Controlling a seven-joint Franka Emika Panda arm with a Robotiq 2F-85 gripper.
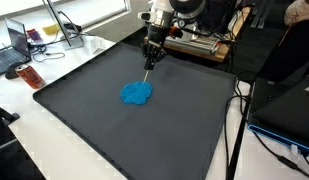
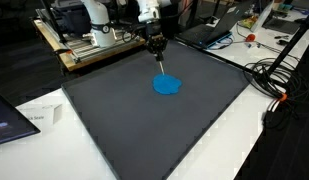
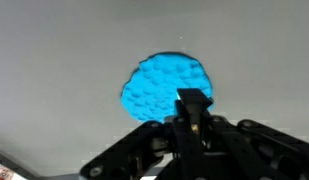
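A dark grey mat (image 1: 104, 130) covers a white table (image 1: 34, 140) across most of the frame. At upper left a laptop (image 1: 14, 45) sits in what seems to be window light. A wooden bench (image 1: 204, 47) stands at the top, and cables (image 1: 235, 125) trail at right.

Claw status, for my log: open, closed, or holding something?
Claw: closed on a thin stick, which points down at the blue lump.
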